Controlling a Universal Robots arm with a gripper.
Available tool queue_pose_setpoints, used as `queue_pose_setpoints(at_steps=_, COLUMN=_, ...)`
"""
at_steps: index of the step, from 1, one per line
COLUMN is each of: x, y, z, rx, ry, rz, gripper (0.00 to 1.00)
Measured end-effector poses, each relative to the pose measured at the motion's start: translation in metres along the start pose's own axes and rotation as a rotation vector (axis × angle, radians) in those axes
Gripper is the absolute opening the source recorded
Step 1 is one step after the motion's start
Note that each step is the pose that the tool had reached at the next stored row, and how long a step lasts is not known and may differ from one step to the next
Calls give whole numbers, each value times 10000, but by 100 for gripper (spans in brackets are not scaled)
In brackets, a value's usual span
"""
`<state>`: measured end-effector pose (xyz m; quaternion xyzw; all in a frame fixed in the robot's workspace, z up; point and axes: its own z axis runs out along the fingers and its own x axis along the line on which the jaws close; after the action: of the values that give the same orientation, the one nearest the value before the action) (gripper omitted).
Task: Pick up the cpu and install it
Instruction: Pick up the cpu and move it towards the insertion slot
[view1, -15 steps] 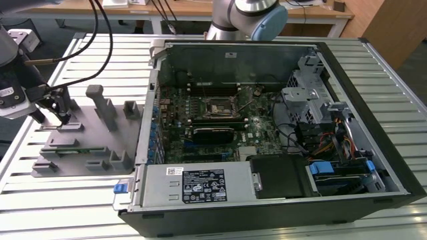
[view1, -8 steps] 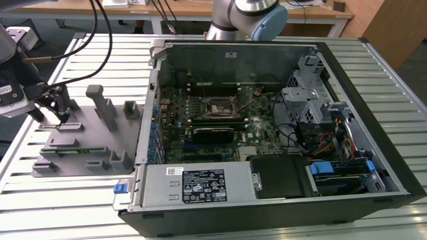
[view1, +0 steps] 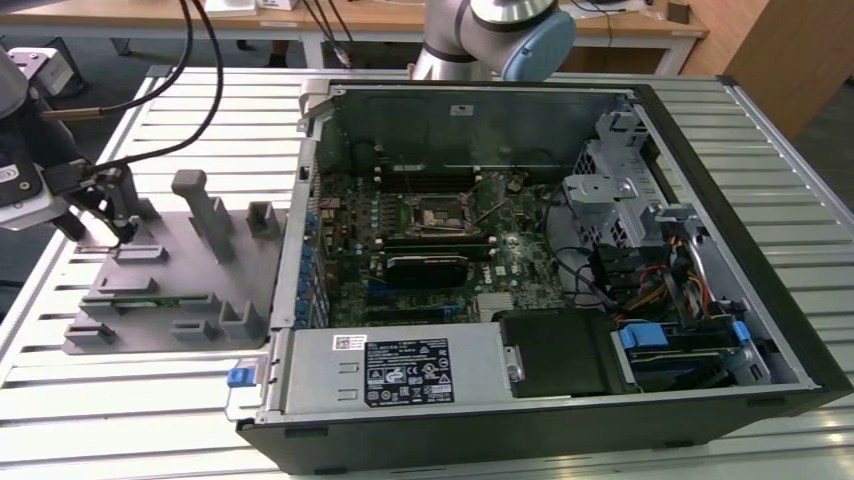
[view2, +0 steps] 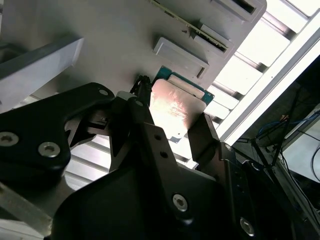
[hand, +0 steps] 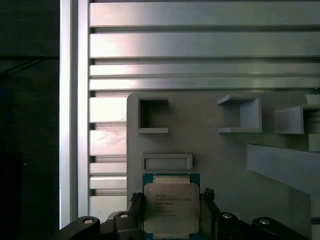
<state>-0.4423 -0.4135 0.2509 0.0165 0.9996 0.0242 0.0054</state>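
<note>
The cpu (hand: 170, 207), a small square chip with a silvery top and green rim, is held above the corner of the grey fixture plate (hand: 210, 145). My gripper (hand: 170, 197) straddles it, one black finger (hand: 135, 201) against each side, and is shut on it. The second wrist view shows the cpu (view2: 175, 107) between the same fingers (view2: 145, 107), above the plate's edge. In the exterior view my gripper (view1: 118, 235) reaches down over the plate's (view1: 174, 290) far corner on that view's left. The motherboard socket (view1: 441, 212) sits inside the open computer case.
The open computer case (view1: 534, 250) fills the exterior view's middle and right, with raised walls, drive bays and cables. Several upright grey posts (view1: 207, 215) stand on the fixture plate beside my gripper. A narrow green strip (view1: 147, 298) lies in the plate. A slatted aluminium table (view1: 134, 400) is underneath.
</note>
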Motion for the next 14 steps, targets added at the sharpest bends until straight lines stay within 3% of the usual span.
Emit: queue_pose_setpoints(at_steps=14, x=1, y=7, z=-98, rx=0, ry=-2, rz=1, gripper=54)
